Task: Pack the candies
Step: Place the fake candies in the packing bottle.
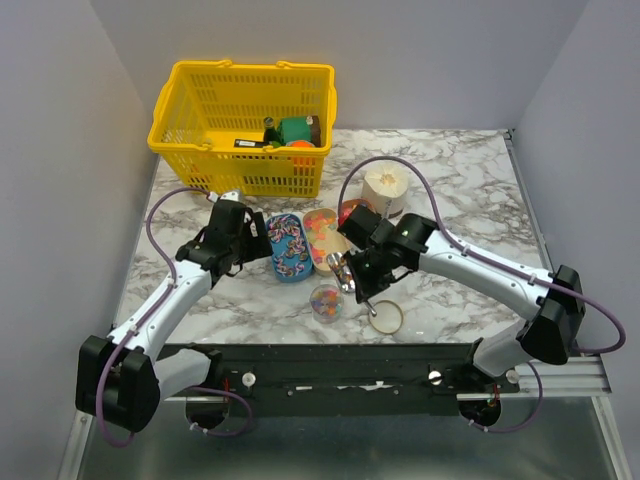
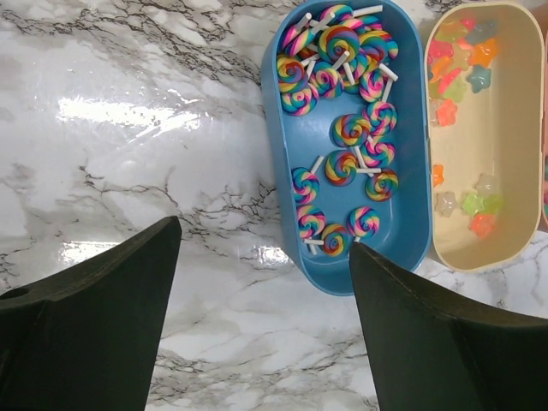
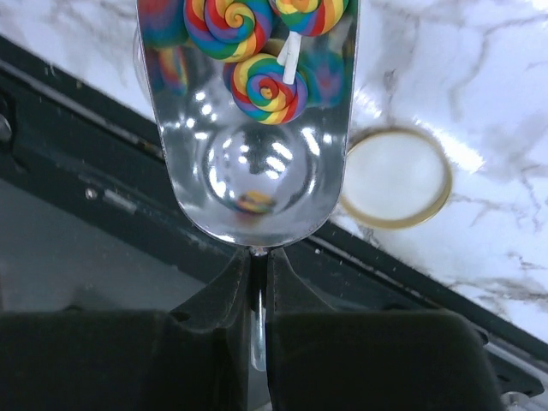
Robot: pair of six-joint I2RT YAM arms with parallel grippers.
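Observation:
The candies are rainbow swirl lollipops [image 2: 342,128] filling a blue oval tray [image 2: 282,197], and small star sweets [image 2: 467,205] in a cream oval tray [image 2: 514,128] beside it. My left gripper [image 2: 264,235] stands open over bare marble at the blue tray's [image 1: 290,248] near end, its right finger close to the rim. My right gripper [image 3: 259,257] is shut on the handle of a metal scoop [image 3: 257,188] that carries a few swirl candies [image 3: 265,86]. In the top view the scoop [image 1: 345,270] hangs just above a small clear jar [image 1: 326,300] of candies.
A ring-shaped lid [image 1: 386,317] [image 3: 396,178] lies right of the jar near the table's front edge. A yellow basket [image 1: 240,120] of goods stands at the back left. A cream round container [image 1: 385,188] and a red tray [image 1: 350,210] sit right of the trays.

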